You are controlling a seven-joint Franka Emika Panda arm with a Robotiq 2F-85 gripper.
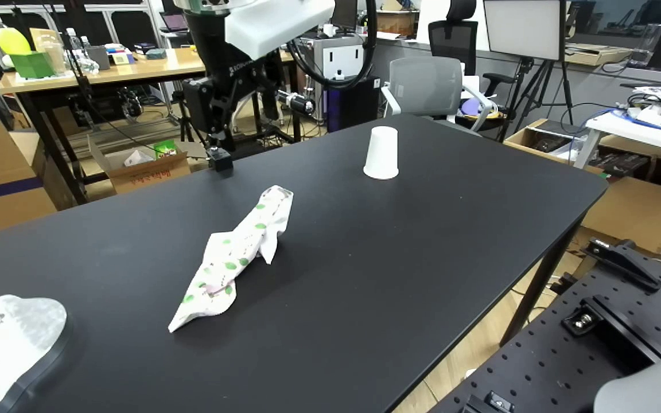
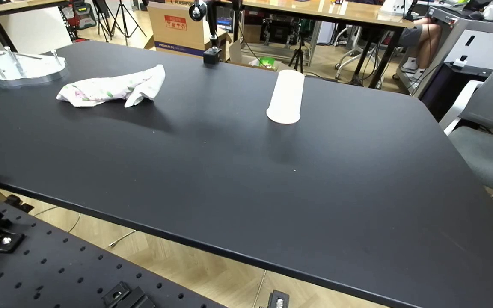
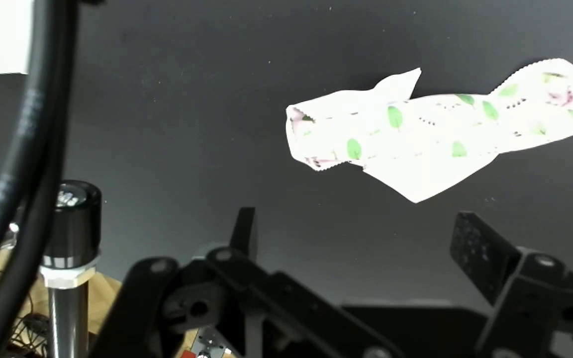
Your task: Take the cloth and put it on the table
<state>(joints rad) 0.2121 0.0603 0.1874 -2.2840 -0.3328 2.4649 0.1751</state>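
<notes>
The cloth is white with green leaves and pink flowers. It lies crumpled lengthwise on the black table [image 1: 393, 258], and shows in both exterior views [image 1: 233, 255] [image 2: 111, 88] and in the wrist view [image 3: 416, 127]. My gripper [image 3: 356, 219] is open, with wide-apart black fingers and nothing between them. In the wrist view the cloth lies beyond the fingertips, apart from them. In an exterior view the gripper [image 1: 238, 123] hangs above the table's far edge, behind the cloth. The table also shows in the other views [image 2: 272, 179] [image 3: 192, 124].
A white cup [image 1: 382, 152] [image 2: 286, 96] stands upside down on the table. A pale plate with upright bolts [image 1: 20, 338] [image 2: 17, 70] lies at one end. The black block [image 1: 220, 162] [image 2: 211, 55] at the far edge is my gripper's fingertip; a dark cylinder [image 3: 75, 226] shows beside the gripper.
</notes>
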